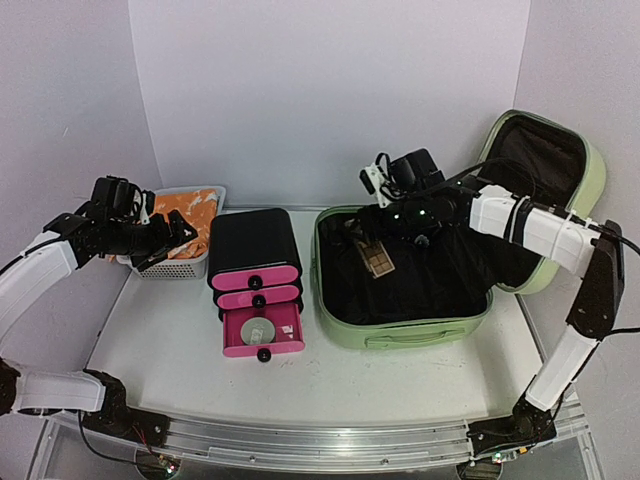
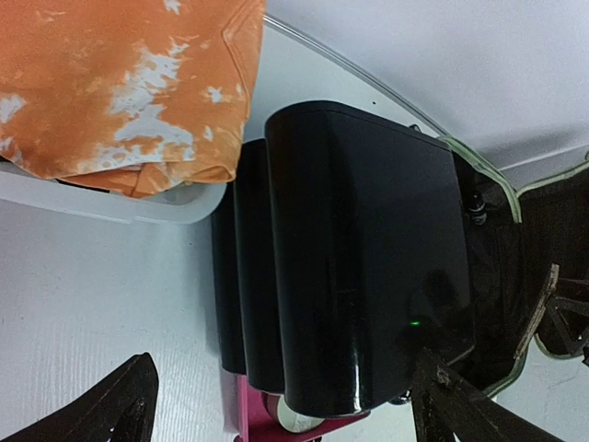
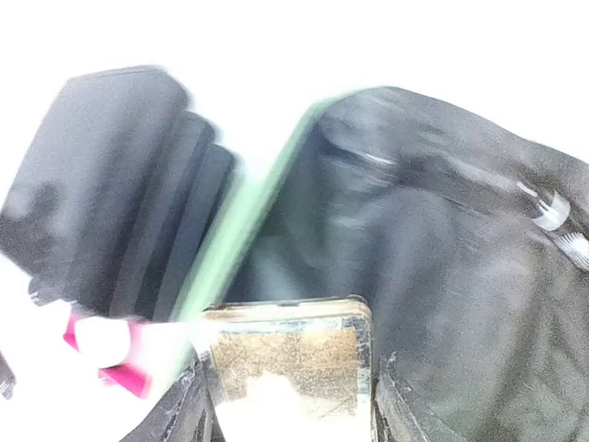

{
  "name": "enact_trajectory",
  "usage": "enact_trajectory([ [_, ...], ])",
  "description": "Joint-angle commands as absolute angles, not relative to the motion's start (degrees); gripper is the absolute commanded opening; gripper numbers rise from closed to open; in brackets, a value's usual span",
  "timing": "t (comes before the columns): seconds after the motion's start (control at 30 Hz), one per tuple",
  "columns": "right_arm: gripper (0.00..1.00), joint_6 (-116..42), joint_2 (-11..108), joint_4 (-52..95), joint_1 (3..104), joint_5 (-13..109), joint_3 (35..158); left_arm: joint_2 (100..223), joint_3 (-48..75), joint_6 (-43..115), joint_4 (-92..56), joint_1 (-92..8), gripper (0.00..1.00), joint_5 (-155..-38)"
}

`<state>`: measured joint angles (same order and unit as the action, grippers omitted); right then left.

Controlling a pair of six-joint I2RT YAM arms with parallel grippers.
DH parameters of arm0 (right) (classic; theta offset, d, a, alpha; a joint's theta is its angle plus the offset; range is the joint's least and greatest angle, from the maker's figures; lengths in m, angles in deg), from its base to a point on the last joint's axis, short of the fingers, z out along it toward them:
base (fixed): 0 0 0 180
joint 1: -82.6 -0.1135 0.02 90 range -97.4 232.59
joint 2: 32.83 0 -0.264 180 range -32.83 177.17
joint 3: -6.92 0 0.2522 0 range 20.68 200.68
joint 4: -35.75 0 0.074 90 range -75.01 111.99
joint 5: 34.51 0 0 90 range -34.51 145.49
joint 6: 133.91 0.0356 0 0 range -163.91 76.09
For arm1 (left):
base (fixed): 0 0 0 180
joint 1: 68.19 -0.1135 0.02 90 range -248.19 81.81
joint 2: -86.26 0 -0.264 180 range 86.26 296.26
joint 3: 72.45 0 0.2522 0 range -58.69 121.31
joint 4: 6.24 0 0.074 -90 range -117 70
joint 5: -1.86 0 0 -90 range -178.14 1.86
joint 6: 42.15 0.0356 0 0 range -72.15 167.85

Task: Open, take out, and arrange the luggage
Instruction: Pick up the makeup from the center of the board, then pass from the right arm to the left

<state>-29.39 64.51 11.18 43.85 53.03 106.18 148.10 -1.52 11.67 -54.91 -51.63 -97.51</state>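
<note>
1. In the top external view, the left end effector (image 1: 165, 245) was seen held above the surface (image 1: 150, 370). Its jaws were spread wide and nothing was held between them. A white perforated basket (image 1: 197, 266) holding an orange cloth (image 1: 188, 208) was found just beside and behind it. A black drawer box (image 1: 253, 240) with pink fronts was set further to its right, with the lowest drawer (image 1: 245, 347) pulled out.
2. In the same view, the right end effector (image 1: 374, 240) was seen lowered over the open luggage (image 1: 420, 330). It was partly closed on a brown rectangular item (image 1: 379, 262) that hung under it. The light-green luggage lay directly beneath and around this end effector, with its black lining exposed. Its lid (image 1: 545, 150) was propped up behind and to the right, and the drawer box stood just to the left of its shell.
3. In the left wrist view, two dark fingers (image 2: 110, 410) were seen at the lower corners, far apart, with nothing gripped. The drawer box (image 2: 368, 258) was seen ahead, between them. The basket (image 2: 110, 207) and the orange cloth (image 2: 120, 92) were found ahead to the left. An edge of the luggage (image 2: 561, 230) was seen ahead to the right.
4. The right wrist view was blurred. The brown item (image 3: 290, 354) was seen clamped between the fingers (image 3: 179, 419). The black lining of the luggage (image 3: 460, 276) was spread ahead and to the right. Beyond its green rim, the drawer box (image 3: 101, 184) was seen to the left.
</note>
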Motion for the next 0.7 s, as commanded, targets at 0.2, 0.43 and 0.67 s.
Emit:
enact_trajectory([
  [0.2,0.47,-42.7,56.5,25.6,22.2,49.0,100.8,137.9,-8.0,14.7,-52.7,-51.6,0.97,-105.4],
  [0.43,0.47,-50.9,58.7,42.3,13.4,52.1,95.9,135.7,-10.5,13.4,-52.7,-51.6,0.97,-112.7],
  [0.67,0.47,-57.4,65.4,49.2,11.5,53.4,94.3,133.9,-12.5,12.4,-52.4,-51.7,0.97,-127.8],
])
